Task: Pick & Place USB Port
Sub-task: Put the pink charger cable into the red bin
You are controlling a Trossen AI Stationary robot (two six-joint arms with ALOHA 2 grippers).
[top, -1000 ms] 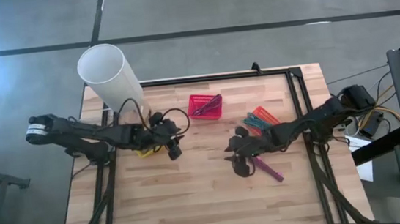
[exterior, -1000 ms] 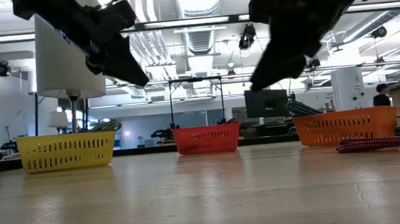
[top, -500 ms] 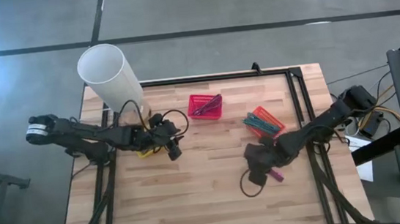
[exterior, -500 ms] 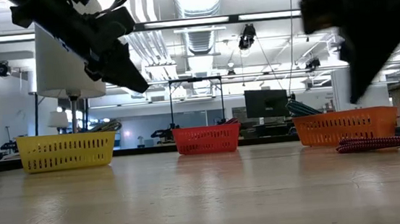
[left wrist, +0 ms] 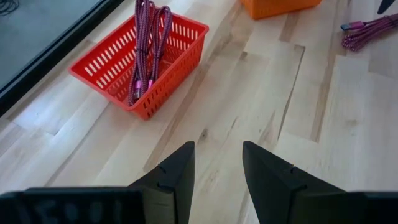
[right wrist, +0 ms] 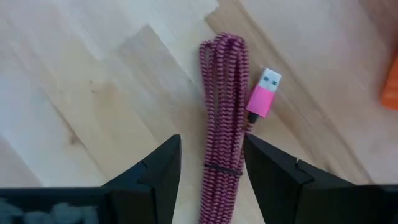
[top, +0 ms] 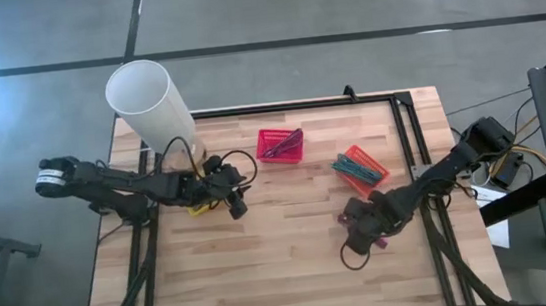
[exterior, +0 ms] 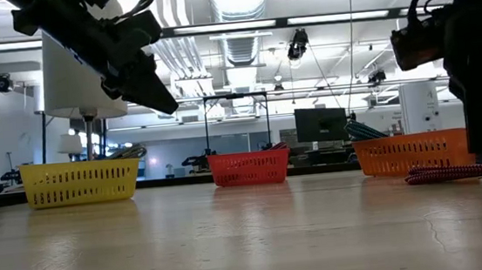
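While you watch the lower right of the overhead picture, your right gripper [top: 368, 226] sits over the bundled pink cable [right wrist: 222, 124], fingers [right wrist: 152, 171] released and set either side of it without touching. The cable lies flat on the wooden table [top: 264, 264], its pink plug [right wrist: 263, 93] beside the coil. From table height the same cable [exterior: 463, 171] shows at the right edge, just in front of the orange basket [exterior: 415, 151].

Further up in the overhead picture, the orange basket [top: 363, 169] holds teal cables, and the red basket [top: 280, 145] at upper centre holds more pink cable [left wrist: 148, 43].

Your left gripper [top: 237, 203] hangs at centre left, raised off the table, fingers [left wrist: 171, 177] parted and empty, pointing toward the red basket. Beneath that arm lies the yellow basket [exterior: 80, 181], and a white tube [top: 148, 103] stands at the upper left corner.
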